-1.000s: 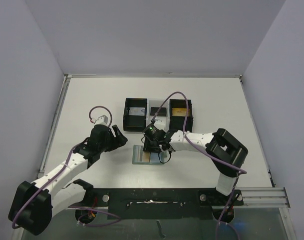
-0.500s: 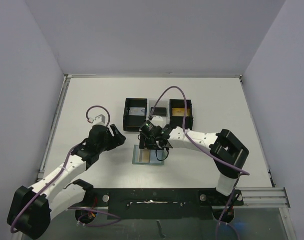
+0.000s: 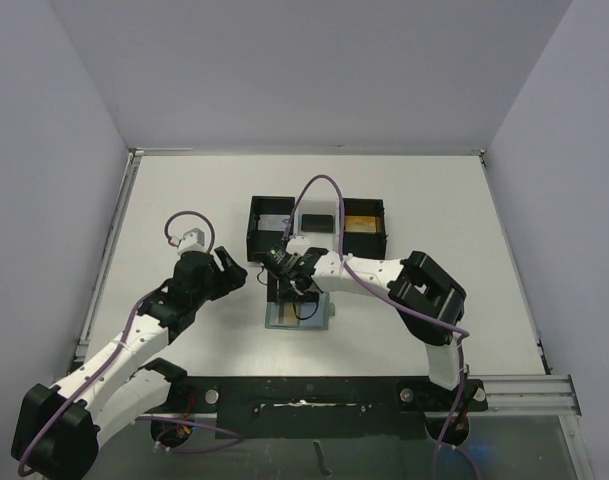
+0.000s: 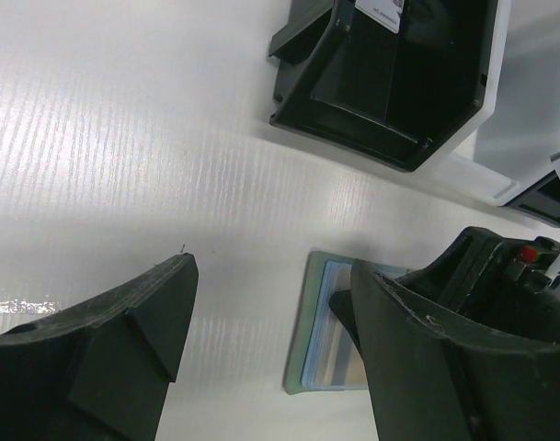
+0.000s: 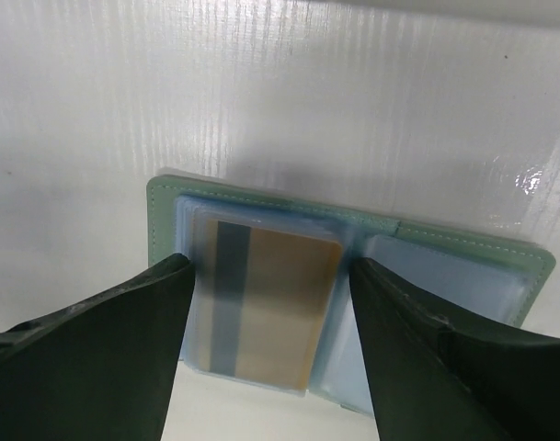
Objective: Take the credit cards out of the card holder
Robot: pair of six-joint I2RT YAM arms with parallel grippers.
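Right gripper (image 3: 289, 272) was released, jaws spread wide with nothing between them. It sat directly over the card holder (image 3: 300, 312), at the holder's far edge in the top view. In the right wrist view the gripper (image 5: 270, 271) had one finger (image 5: 96, 358) on each side of a gold card (image 5: 270, 317) with a dark stripe. Couldn't tell whether the fingertips touched the holder or hung just above it.

Card holder (image 5: 436, 276) lay open and flat on the white counter (image 3: 184, 200), near the middle and just in front of the tray. It had a grey-green border and two pale blue pockets facing up. The gold card was in one pocket, lying flat, fully inside the pocket edges. The other pocket looked plain pale blue from this angle.

Left gripper (image 3: 229, 272) was also released and empty. It was over bare counter just to the left of the holder, apart from it. From the left wrist view, the gripper (image 4: 272, 276) framed bare counter, with the card holder (image 4: 318, 322) partly visible behind the right-hand finger.

Black three-compartment tray (image 3: 252, 230) sat behind the holder, close to it but not touching. A gold flat item (image 3: 362, 222) lay in its right compartment and something dark in the middle one. The tray (image 4: 381, 92) showed at the top of the left wrist view.
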